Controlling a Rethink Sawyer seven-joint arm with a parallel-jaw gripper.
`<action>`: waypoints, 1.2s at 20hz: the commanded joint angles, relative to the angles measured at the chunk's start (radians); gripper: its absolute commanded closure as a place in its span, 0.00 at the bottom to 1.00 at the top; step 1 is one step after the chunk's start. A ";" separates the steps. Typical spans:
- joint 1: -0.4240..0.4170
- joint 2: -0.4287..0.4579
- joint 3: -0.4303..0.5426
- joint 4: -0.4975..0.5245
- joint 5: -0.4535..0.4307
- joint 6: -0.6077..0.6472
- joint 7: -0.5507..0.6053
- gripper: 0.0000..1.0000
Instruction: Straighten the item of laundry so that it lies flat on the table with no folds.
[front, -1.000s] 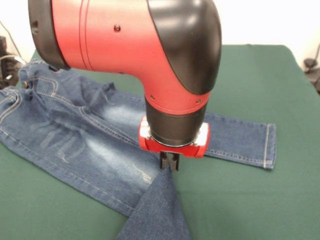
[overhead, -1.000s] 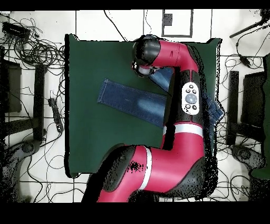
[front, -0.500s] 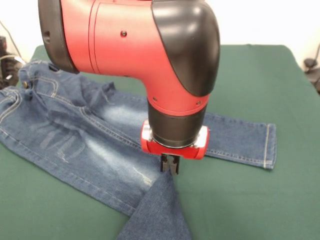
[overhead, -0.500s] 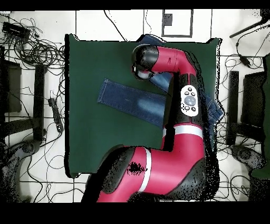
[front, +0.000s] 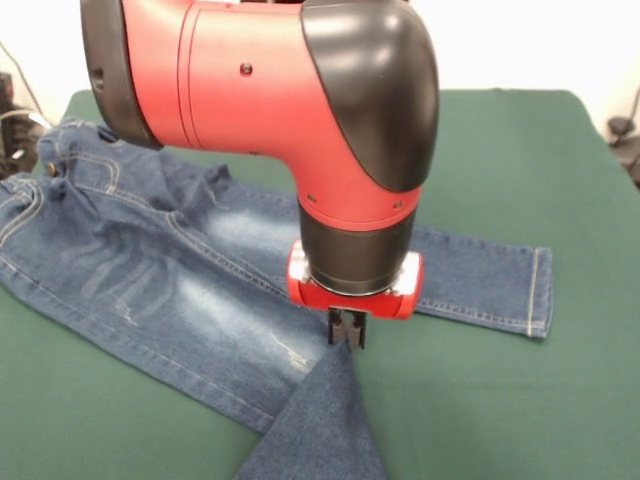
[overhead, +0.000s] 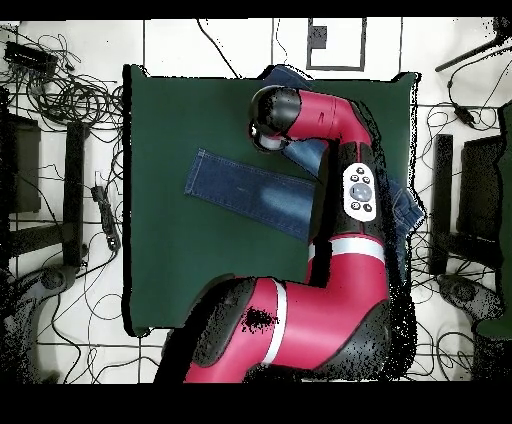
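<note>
Lying crosswise, jeans (front: 170, 270), one leg folded

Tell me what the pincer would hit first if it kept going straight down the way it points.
Most likely the jeans: the pincer points down at the folded-over leg, its tips apparently touching the denim already. The table lies under that, though depth is hard to judge.

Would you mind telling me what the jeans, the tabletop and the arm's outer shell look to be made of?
The jeans look like blue denim: woven texture, tan stitching, faded pale patches. The table seems covered in matte dark green cloth, dull and without glare, though I can't be sure. The arm shell looks like smooth moulded plastic, red and black, with a soft sheen; painted metal is possible.
</note>
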 joint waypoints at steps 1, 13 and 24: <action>0.054 0.025 0.009 0.156 0.099 -0.011 0.387 1.00; 0.059 0.023 -0.014 0.168 0.140 -0.010 0.407 0.00; 0.063 0.031 -0.027 0.131 0.120 -0.016 0.362 0.00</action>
